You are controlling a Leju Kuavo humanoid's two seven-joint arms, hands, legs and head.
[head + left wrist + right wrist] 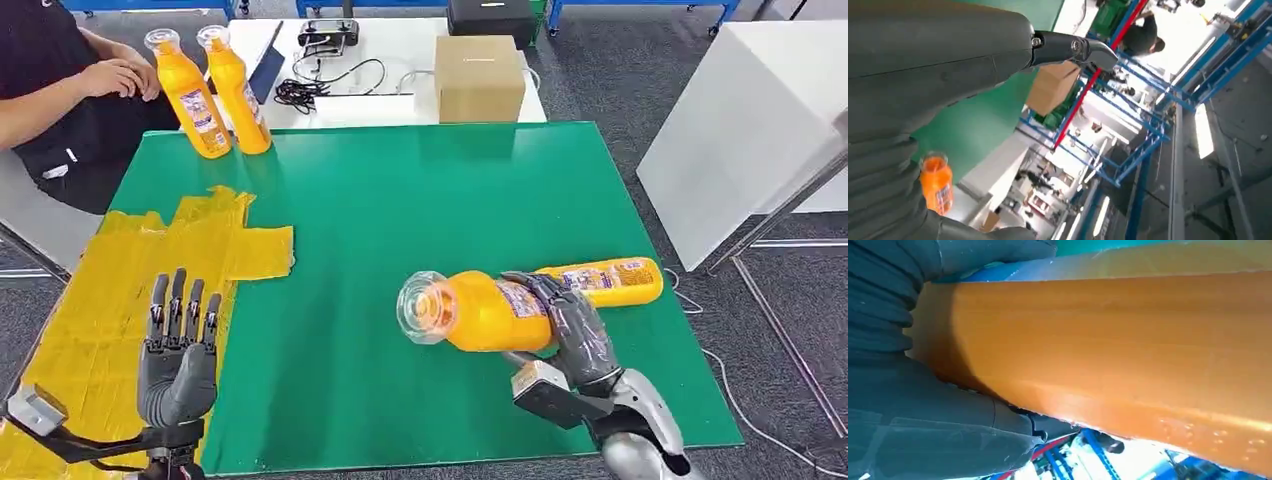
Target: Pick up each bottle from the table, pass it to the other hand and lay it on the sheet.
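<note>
Left hand [178, 362]: dark grey palm, black fingers [180, 303] with pale segments, as I see it.
Right hand [570, 325]: glossy dark grey shell.
Wrists: silver casing, boxy grey camera block.

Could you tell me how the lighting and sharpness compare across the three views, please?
Head view: evenly lit and sharp, the held bottle crisp in the right hand. Left wrist view: background windows blown out white, the left hand dark. Right wrist view: the bottle is too close, soft and featureless.
</note>
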